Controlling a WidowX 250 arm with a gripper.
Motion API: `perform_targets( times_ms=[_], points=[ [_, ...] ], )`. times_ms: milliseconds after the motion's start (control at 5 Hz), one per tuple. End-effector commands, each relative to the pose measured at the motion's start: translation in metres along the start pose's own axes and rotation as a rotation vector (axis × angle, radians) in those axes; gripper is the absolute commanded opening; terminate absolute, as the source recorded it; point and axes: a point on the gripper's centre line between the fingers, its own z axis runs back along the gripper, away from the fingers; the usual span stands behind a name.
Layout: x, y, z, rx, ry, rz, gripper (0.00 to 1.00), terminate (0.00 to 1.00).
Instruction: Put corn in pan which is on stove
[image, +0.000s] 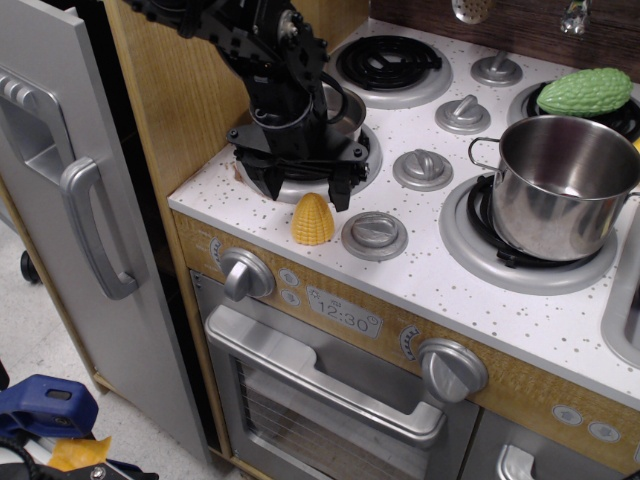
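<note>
The yellow corn (313, 219) stands upright on the white speckled stove top (430, 255), near the front edge, just in front of the front left burner. My gripper (305, 192) hangs just behind and above the corn, jaws spread wide and empty, with one fingertip (340, 196) close to the corn's upper right. The small steel pan (346, 112) sits on the front left burner, mostly hidden behind my black arm; only part of its rim shows.
A large steel pot (560, 185) stands on the front right burner. A green bumpy toy vegetable (585, 90) lies on the back right burner. Silver knobs (375, 233) run along the middle of the stove. A grey door (70, 200) stands at the left.
</note>
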Motion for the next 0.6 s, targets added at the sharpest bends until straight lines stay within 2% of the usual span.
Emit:
perform_targets(
  times_ms=[0,200,400],
  points=[
    [0.0,0.005,-0.011,-0.028,-0.029,0.005,1.0,0.0],
    [-0.006,0.006,-0.018,-0.046,-0.039,0.023,1.0,0.0],
    [-0.009,0.007,-0.021,-0.048,-0.044,0.048,0.0,0.0]
  ],
)
